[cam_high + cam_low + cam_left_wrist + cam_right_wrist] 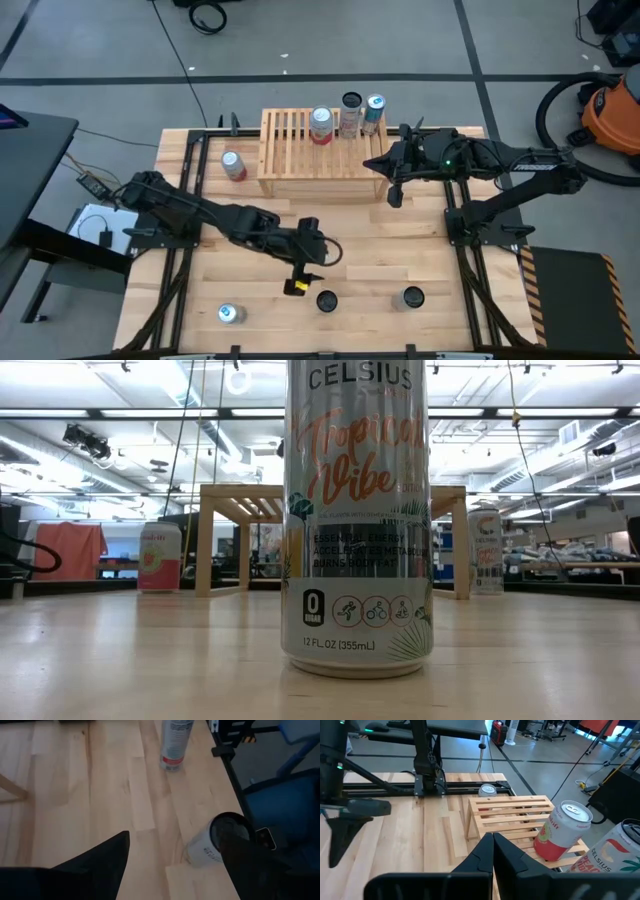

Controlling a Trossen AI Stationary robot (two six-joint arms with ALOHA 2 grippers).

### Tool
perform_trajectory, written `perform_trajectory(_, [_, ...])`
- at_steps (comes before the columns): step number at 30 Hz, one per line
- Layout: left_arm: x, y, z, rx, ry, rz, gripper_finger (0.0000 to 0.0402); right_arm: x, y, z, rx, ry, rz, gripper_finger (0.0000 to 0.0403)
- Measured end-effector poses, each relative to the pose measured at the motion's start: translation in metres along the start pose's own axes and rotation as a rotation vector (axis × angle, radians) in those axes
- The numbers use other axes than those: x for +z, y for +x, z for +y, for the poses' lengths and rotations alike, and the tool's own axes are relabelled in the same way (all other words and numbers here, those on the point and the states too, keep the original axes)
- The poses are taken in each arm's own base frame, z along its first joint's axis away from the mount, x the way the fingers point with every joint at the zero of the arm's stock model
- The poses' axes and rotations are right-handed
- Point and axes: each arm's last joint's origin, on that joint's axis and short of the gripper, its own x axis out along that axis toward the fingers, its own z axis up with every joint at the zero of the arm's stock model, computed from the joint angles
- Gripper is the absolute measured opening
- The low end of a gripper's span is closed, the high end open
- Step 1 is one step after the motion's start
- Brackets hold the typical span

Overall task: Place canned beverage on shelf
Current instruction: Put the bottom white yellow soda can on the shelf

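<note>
Wooden table (420,250) carries shelf (310,160) and several standing cans.

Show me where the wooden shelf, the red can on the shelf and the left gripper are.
wooden shelf (285,140): high view, bare slats of its top.
red can (321,125): high view, its lid.
left gripper (298,285): high view, between its open fingertips.

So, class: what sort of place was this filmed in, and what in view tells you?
Probably a robotics lab or workshop: two arms on a wooden table, bare concrete floor with cables, an orange shop vacuum, and long ceiling strip lights over work areas.
</note>
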Motion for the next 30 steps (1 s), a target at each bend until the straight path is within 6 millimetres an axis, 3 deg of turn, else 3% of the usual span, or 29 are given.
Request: perform_trajectory(30, [0.0068,-0.0004,0.0014,-0.029,0.125,-0.065,0.0314,-0.0001,0.0002,-0.0008,-0.004,0.036,0.001,0.0010])
